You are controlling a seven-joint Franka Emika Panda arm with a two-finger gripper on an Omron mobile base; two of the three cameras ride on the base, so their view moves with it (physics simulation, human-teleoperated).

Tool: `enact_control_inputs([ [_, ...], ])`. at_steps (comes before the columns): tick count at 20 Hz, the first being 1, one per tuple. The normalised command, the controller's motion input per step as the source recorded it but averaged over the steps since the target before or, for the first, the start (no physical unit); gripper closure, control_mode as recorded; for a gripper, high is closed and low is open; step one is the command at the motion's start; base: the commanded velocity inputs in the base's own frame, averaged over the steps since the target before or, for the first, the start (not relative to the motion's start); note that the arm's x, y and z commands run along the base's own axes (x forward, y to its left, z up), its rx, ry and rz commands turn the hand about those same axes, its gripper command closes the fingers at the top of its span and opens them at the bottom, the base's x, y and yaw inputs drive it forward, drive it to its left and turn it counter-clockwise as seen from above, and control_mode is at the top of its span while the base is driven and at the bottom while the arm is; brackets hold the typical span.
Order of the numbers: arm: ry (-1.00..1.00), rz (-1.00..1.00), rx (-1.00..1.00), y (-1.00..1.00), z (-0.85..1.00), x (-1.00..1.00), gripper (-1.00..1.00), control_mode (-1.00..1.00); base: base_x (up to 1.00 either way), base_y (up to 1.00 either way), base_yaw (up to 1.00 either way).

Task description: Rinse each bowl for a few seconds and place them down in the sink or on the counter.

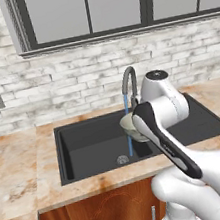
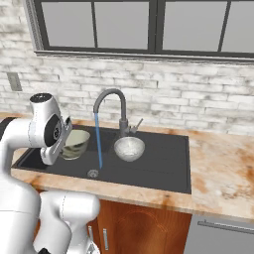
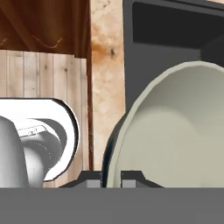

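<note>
The black sink sits in the marbled counter, tap running. I've got my gripper clenched on the rim of one bowl, held over the left of the basin beside the stream. The other bowl rests in the sink right of the tap. I judge both light, rigid and slippery when wet, so the rim pinch suits.
</note>
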Motion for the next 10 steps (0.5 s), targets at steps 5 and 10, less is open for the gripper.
enact_control_inputs([
  [5, 0.01, 0.01, 0.01, 0.04, -0.15, 0.21, 1.0, -1.0, 0.0, 0.0, 0.0],
  [10, 0.0, 0.0, 0.0, 0.03, -0.07, 0.27, 1.0, -1.0, 0.0, 0.0, 0.0],
])
